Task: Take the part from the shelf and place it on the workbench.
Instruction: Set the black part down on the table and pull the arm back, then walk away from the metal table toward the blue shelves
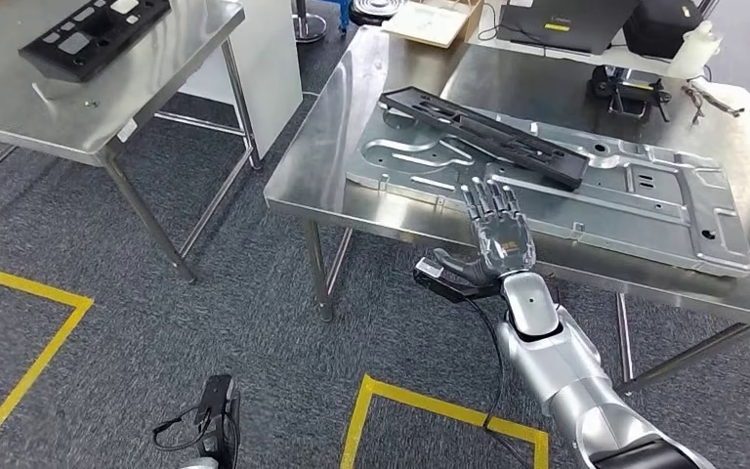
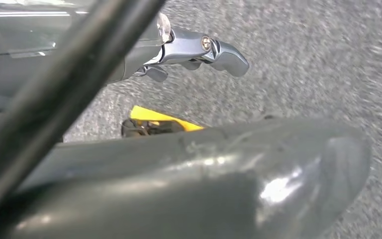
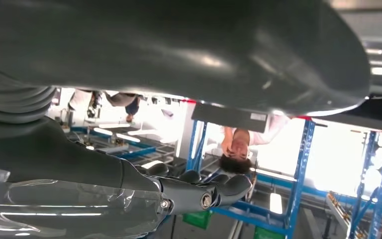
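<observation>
A long black plastic part (image 1: 481, 129) lies aslant on a large silver stamped metal plate (image 1: 645, 200) on the steel workbench (image 1: 332, 166). My right hand (image 1: 497, 237) is raised at the workbench's front edge, fingers spread and pointing up, holding nothing. It is just in front of the plate and short of the part's near end. In the right wrist view its dark fingers (image 3: 204, 193) are stretched out with nothing in them. My left hand (image 2: 194, 154) hangs over the grey carpet, its fingers (image 2: 204, 50) loosely extended and empty.
A second steel table (image 1: 107, 117) at the left carries another black part (image 1: 93, 34). Behind the plate are a laptop (image 1: 557, 24), a white bottle (image 1: 693, 49), a black tool (image 1: 630, 93) and a cardboard box (image 1: 430, 20). Yellow tape (image 1: 430, 405) marks the floor. People stand beyond the blue racks (image 3: 298, 179).
</observation>
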You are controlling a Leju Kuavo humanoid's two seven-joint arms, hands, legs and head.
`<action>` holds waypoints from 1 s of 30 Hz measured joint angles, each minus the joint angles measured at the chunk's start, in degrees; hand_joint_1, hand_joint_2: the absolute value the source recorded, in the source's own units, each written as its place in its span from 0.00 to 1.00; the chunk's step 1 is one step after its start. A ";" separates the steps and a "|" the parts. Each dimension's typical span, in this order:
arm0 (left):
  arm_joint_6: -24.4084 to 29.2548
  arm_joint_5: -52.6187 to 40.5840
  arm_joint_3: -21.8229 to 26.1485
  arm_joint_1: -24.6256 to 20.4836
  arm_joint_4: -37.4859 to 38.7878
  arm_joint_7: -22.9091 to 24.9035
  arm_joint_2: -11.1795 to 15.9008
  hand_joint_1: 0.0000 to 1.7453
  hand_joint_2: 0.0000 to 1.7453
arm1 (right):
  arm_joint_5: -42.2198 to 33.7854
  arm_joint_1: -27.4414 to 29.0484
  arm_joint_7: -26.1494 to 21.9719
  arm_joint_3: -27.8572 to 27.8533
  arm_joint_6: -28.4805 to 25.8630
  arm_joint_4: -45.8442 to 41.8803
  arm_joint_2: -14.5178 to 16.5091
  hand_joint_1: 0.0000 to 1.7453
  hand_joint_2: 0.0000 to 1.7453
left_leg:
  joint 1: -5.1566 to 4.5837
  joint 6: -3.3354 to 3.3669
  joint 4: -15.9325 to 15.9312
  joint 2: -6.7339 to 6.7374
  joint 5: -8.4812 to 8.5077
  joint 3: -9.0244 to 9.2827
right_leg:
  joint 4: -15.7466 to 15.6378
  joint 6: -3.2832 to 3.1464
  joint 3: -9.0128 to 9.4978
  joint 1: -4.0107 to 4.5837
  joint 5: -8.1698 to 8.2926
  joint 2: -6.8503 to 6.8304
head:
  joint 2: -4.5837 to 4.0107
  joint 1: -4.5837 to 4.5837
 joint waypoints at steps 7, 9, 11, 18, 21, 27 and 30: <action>0.35 0.89 -0.08 0.71 -0.01 -0.32 0.15 0.00 0.00 | -1.97 4.21 -0.61 -1.58 -3.07 0.41 -0.26 0.00 0.00 | -0.25 -0.68 0.95 0.04 4.21 -6.20 | 0.74 -0.19 8.33 0.04 0.32 0.12 | 0.00 -0.02; 0.45 0.94 -0.13 0.68 -0.01 -0.36 0.16 0.00 0.00 | -2.07 4.39 -0.64 -1.81 -3.21 0.42 -0.26 0.00 0.00 | -0.40 -1.28 1.01 0.15 5.14 -6.80 | -5.77 -0.75 12.66 0.33 -1.62 0.20 | 0.00 -0.04; 0.56 0.95 -0.15 0.71 -0.01 -0.39 0.19 0.00 0.00 | -2.14 4.58 -0.64 -1.96 -3.28 0.48 -0.27 0.00 0.00 | -0.45 -1.91 0.68 0.21 6.10 -7.01 | -7.46 -1.47 13.13 0.42 -1.69 0.21 | 0.00 -0.05; 0.66 0.96 -0.15 0.85 -0.01 -0.38 0.35 0.00 0.00 | -2.17 5.03 -0.63 -2.17 -3.34 0.73 -0.27 0.00 0.00 | 0.04 -3.41 17.00 0.00 -5.56 -11.27 | -7.64 -3.52 8.43 0.45 2.74 -0.21 | 0.00 -0.04; 0.66 0.96 -0.16 0.78 -0.02 -0.38 0.40 0.00 0.00 | -2.17 5.27 -0.63 -2.23 -3.38 0.79 -0.27 0.00 0.00 | -0.10 -2.77 13.13 -0.05 -1.92 -5.68 | -7.29 -3.28 5.93 0.67 4.55 -0.13 | 0.00 -0.05; 0.68 0.96 -0.19 0.52 -0.19 -0.43 0.49 0.00 0.00 | -2.18 5.30 -0.62 -2.38 -3.43 0.83 -0.32 0.00 0.00 | -0.77 -1.12 -0.86 0.08 -2.17 2.84 | -7.98 -1.57 4.67 0.46 7.54 -0.29 | 0.00 -0.05; 0.79 1.46 -0.19 0.45 -0.19 -0.53 0.48 0.00 0.00 | -2.84 5.69 -1.03 -2.70 -3.75 0.88 -0.40 0.00 0.00 | -0.22 -0.08 -1.96 0.48 0.52 1.18 | -3.98 -0.74 3.04 0.27 1.76 0.09 | 0.00 -0.03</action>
